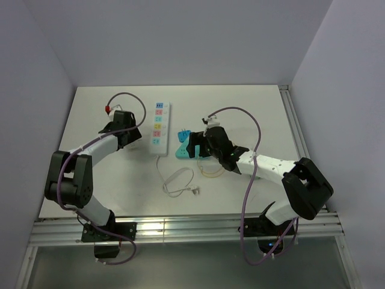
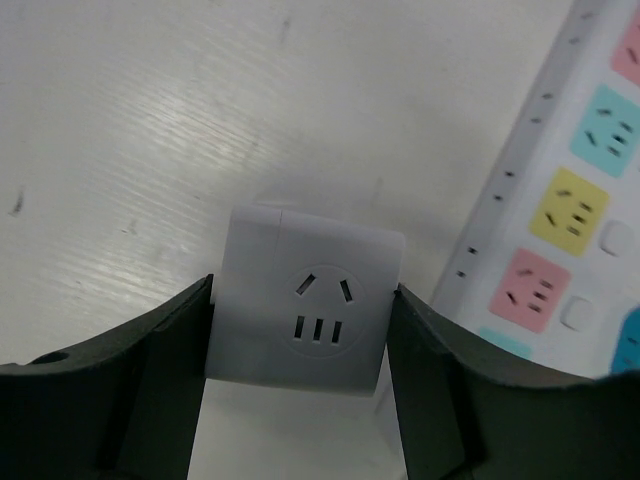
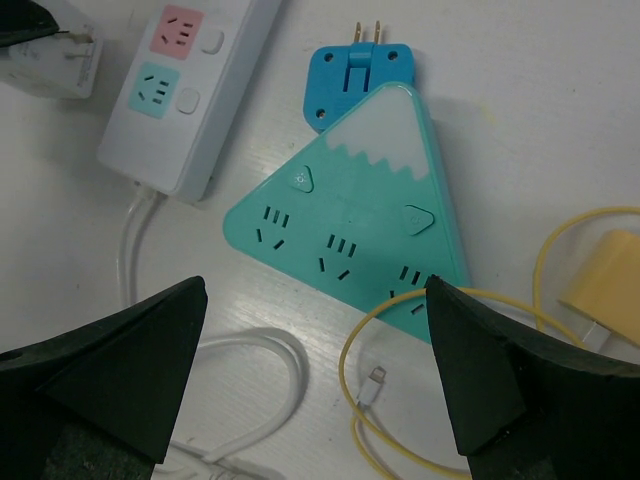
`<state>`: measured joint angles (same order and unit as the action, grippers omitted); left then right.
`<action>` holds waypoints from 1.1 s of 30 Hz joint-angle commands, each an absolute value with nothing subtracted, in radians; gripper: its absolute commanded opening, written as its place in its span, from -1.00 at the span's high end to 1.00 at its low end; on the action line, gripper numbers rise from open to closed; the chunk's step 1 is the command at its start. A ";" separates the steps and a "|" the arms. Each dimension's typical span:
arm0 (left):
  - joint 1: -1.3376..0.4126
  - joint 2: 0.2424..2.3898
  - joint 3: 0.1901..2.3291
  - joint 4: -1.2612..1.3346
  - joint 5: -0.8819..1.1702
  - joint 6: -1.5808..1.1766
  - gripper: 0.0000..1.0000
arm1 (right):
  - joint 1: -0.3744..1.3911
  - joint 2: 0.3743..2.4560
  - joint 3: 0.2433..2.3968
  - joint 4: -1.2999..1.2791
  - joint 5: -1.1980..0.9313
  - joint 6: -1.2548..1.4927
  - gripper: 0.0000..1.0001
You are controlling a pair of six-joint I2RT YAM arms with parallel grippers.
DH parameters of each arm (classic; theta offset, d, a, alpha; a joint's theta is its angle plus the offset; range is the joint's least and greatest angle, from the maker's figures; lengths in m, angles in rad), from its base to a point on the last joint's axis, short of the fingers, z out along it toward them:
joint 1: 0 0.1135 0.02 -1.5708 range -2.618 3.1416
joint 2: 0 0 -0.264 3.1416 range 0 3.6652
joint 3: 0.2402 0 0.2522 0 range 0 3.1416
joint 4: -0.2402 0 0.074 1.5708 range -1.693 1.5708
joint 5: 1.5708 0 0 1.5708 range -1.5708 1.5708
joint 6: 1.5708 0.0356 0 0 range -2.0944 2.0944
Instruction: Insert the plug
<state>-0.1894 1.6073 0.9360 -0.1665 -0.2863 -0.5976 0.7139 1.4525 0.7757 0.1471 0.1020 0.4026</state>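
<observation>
The white adapter (image 2: 305,300) was held above the surface (image 1: 240,114) between the left fingers (image 2: 140,380), which had closed onto its two opposite sides. Its socket face pointed up at the left wrist camera.

Only that camera showed the contact. In the top view the left wrist partly covered the adapter. The right wrist camera caught just a corner of it, cut off at the frame's upper left beside a dark fingertip.

The power strip (image 2: 560,215) lay just outside the right-hand finger of that pair, with a narrow band of bare surface between strip and adapter. The left wrist view cropped the strip to a few coloured sockets; the top view showed its whole length. The adapter's underside was hidden from the left wrist camera, but its pins showed in the right wrist view.

The right fingers (image 3: 110,360) stood wide open and held nothing. They hovered above a teal triangular socket block (image 3: 350,210). Beyond that block's far point a blue plug (image 3: 345,85) showed two brass pins.

A yellow cable (image 3: 360,450) looped across the block's near corner by the right-hand finger of that pair. A yellow charger (image 3: 605,290) was cut off at the frame edge. A white cord (image 3: 270,350) curled beneath the other finger.

Ahead of the left fingers the surface was bare, with open room out to the wall.
</observation>
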 commanded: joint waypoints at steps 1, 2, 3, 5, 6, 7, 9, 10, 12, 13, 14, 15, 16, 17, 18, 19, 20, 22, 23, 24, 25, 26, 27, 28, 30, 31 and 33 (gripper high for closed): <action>-0.257 1.539 0.931 -0.162 -0.310 -0.656 -0.13 | 0.721 1.451 0.778 0.193 0.075 0.391 -0.93; -0.265 1.528 0.917 -0.158 -0.310 -0.676 -0.15 | 0.719 1.451 0.775 0.193 0.074 0.391 -0.93; -0.271 1.522 0.908 -0.152 -0.298 -0.683 -0.18 | 0.719 1.450 0.775 0.195 0.075 0.391 -0.93; -0.276 1.502 0.881 -0.127 -0.279 -0.689 -0.31 | 0.719 1.448 0.773 0.193 0.074 0.391 -0.93; -0.276 1.494 0.873 -0.121 -0.276 -0.687 -0.37 | 0.719 1.448 0.775 0.193 0.077 0.391 -0.93; -0.276 1.485 0.867 -0.118 -0.276 -0.686 -0.38 | 0.719 1.447 0.773 0.192 0.078 0.391 -0.93; -0.276 1.482 0.859 -0.114 -0.272 -0.680 -0.39 | 0.719 1.445 0.772 0.193 0.080 0.393 -0.93; -0.276 1.483 0.858 -0.110 -0.270 -0.680 -0.39 | 0.718 1.443 0.770 0.193 0.080 0.391 -0.93; -0.276 1.486 0.854 -0.109 -0.253 -0.680 -0.38 | 0.719 1.443 0.772 0.193 0.078 0.393 -0.93; -0.276 1.491 0.856 -0.107 -0.250 -0.681 -0.38 | 0.719 1.443 0.772 0.192 0.078 0.393 -0.93; -0.278 1.493 0.851 -0.107 -0.250 -0.687 -0.37 | 0.719 1.443 0.772 0.192 0.077 0.393 -0.93; -0.281 1.494 0.853 -0.121 -0.256 -0.693 -0.38 | 0.719 1.442 0.773 0.192 0.077 0.391 -0.93; -0.287 1.502 0.857 -0.133 -0.276 -0.701 -0.37 | 0.719 1.440 0.772 0.190 0.077 0.391 -0.93; -0.291 1.505 0.859 -0.144 -0.288 -0.713 -0.39 | 0.719 1.440 0.772 0.190 0.078 0.391 -0.93; -0.298 1.505 0.858 -0.155 -0.299 -0.719 -0.42 | 0.718 1.439 0.772 0.189 0.080 0.391 -0.93; -0.316 1.485 0.823 -0.143 -0.320 -0.736 -0.49 | 0.718 1.434 0.772 0.189 0.083 0.391 -0.93; -0.316 1.485 0.822 -0.131 -0.321 -0.736 -0.49 | 0.718 1.434 0.772 0.189 0.083 0.391 -0.93; -0.328 1.450 0.778 -0.107 -0.301 -0.745 -0.63 | 0.719 1.431 0.770 0.186 0.092 0.390 -0.93; -0.333 1.434 0.769 -0.098 -0.293 -0.744 -0.65 | 0.719 1.431 0.773 0.184 0.094 0.390 -0.93; -0.336 1.428 0.755 -0.089 -0.279 -0.739 -0.67 | 0.718 1.433 0.772 0.183 0.095 0.390 -0.93; -0.340 1.424 0.750 -0.086 -0.276 -0.738 -0.69 | 0.719 1.434 0.775 0.181 0.094 0.390 -0.93; -0.348 1.414 0.747 -0.086 -0.270 -0.735 -0.69 | 0.719 1.434 0.775 0.181 0.092 0.391 -0.93; -0.350 1.410 0.744 -0.089 -0.256 -0.733 -0.69 | 0.719 1.434 0.775 0.181 0.092 0.390 -0.93; -0.353 1.405 0.741 -0.092 -0.252 -0.735 -0.69 | 0.719 1.436 0.776 0.181 0.091 0.391 -0.93; -0.354 1.391 0.738 -0.094 -0.261 -0.733 -0.70 | 0.719 1.434 0.776 0.181 0.091 0.391 -0.93; -0.354 1.390 0.739 -0.104 -0.297 -0.730 -0.73 | 0.719 1.430 0.773 0.181 0.091 0.391 -0.93; -0.353 1.408 0.765 -0.123 -0.325 -0.713 -0.73 | 0.719 1.428 0.772 0.183 0.089 0.391 -0.93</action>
<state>-0.3504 1.4242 0.7406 -0.1322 -0.2836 -0.7219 0.7139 1.4525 0.7757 0.1642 0.0849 0.4026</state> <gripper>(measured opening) 0.864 0.967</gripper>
